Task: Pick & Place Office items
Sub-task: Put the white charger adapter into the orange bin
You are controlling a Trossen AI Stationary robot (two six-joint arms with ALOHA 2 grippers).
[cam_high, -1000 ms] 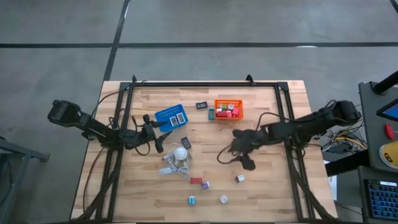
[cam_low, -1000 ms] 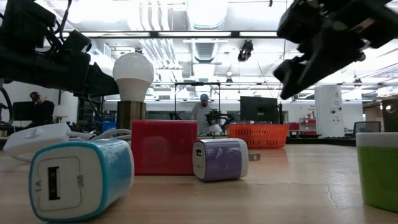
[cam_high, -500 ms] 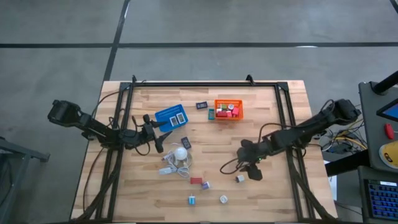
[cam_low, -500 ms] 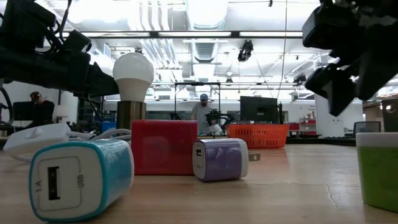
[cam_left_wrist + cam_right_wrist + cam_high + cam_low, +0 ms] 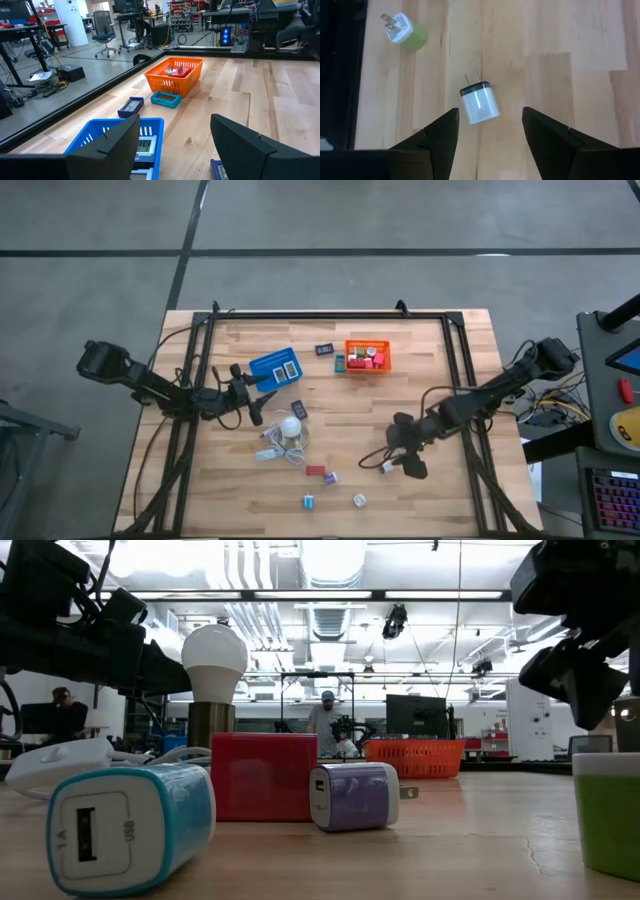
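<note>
My right gripper (image 5: 403, 465) hovers open above a white charger cube with a dark pronged face (image 5: 479, 104), which lies on its side on the table between and ahead of the fingers, untouched. Near the front edge lie a green charger (image 5: 406, 31), a red block (image 5: 315, 471), a purple cube (image 5: 331, 477) and a teal cube (image 5: 309, 501). My left gripper (image 5: 262, 408) waits open and low beside the blue basket (image 5: 125, 140), which holds white-framed rectangles. The orange basket (image 5: 366, 356) at the far middle holds red and white pieces.
A white bulb (image 5: 290, 426) on a stand with a white cord stands at the table's middle. Dark flat rectangles (image 5: 325, 349) (image 5: 298, 409) and a bluish piece (image 5: 339, 363) lie loose near the baskets. Black frame rails (image 5: 465, 410) run along both sides.
My right gripper has swung toward the table's near edge and slightly right, rolling about its own line, and now stands over the white charger cube. Its fingers stay open. Nothing on the table has moved.
</note>
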